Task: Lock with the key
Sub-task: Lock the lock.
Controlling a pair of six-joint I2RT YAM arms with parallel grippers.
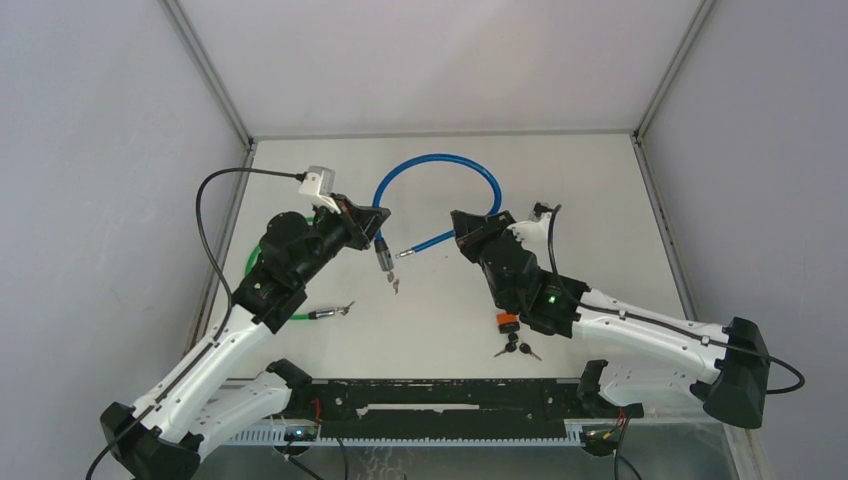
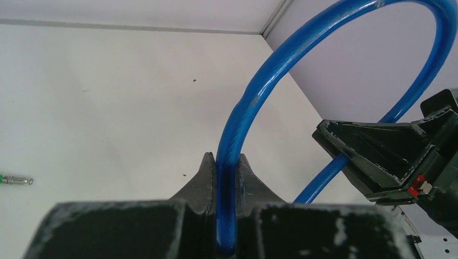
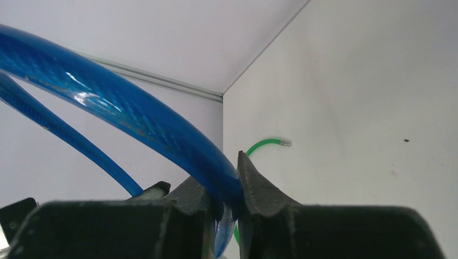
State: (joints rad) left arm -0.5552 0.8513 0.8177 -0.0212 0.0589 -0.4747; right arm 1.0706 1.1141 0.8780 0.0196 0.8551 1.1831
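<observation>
Over on the left, the green cable (image 1: 297, 317) is left lying on the table (image 1: 600, 200), while the left gripper (image 1: 377, 222) is clamped shut on the blue cable lock (image 1: 440, 160) just above its barrel (image 1: 383, 258). A key (image 1: 394, 285) is seen close below the barrel. The cable's other end is pinched by the right gripper (image 1: 462, 228), and spare keys (image 1: 515, 349) are spotted beside the right arm.

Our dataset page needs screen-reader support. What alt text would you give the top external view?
Two robot arms hold one looped blue cable lock over a white table, the left claw at its lock-barrel end, the right claw near its pin end. A green cable lies beneath the left arm; keys with an orange tag beside the right.
</observation>
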